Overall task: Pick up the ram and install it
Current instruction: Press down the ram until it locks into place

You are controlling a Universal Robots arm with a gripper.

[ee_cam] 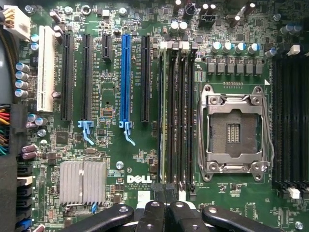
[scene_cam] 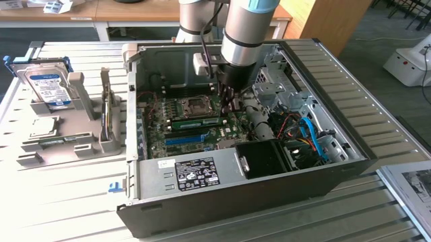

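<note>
The ram is a narrow green stick standing on edge in a memory slot on the motherboard, beside the empty processor socket. In the wrist view the ram shows edge-on as a thin pale-green line in the slot farthest from the socket. My gripper hangs inside the open computer case just above that row of slots. Its black fingers are shut, tips together, right over one end of the ram. Nothing shows between them, and I cannot tell whether they touch the stick.
The case lies open on a slatted white table. Its grey power supply, a black fan block and blue and red cables crowd the near side. A grey holder on the exterior view's left carries a blue-labelled hard drive and a square silver chip.
</note>
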